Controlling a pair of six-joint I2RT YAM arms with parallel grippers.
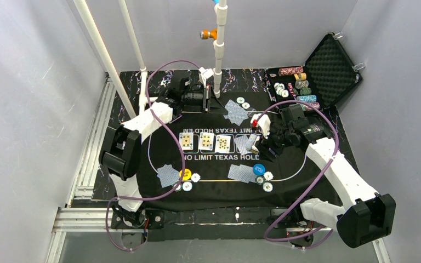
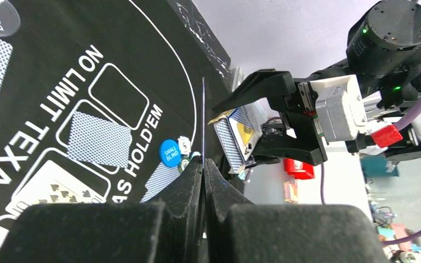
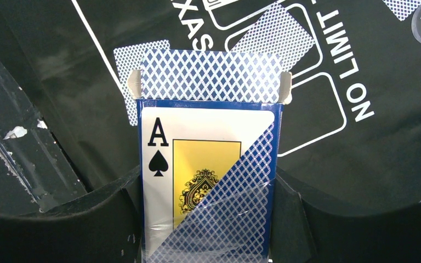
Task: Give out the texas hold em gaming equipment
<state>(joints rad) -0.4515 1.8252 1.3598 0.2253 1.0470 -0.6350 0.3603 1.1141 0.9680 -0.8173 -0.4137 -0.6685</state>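
My left gripper (image 2: 203, 164) pinches one card (image 2: 203, 120); my right gripper (image 3: 208, 200) clamps the deck box (image 3: 208, 142).
From above, the card sits at 12 o'clock of the mat (image 1: 219, 189) and the box toward 3. The open case (image 1: 334, 66) at 1 o'clock holds chip stacks (image 1: 299, 82). Left wrist: the card is edge-on, its long axis pointing away from me. Right wrist: the box stands upright with its flap open, and face-down cards (image 3: 274, 30) lie beyond it.

Both arms (image 1: 152, 118) are white-shelled with black joints, looping purple cables (image 1: 167, 64) and black jaws.
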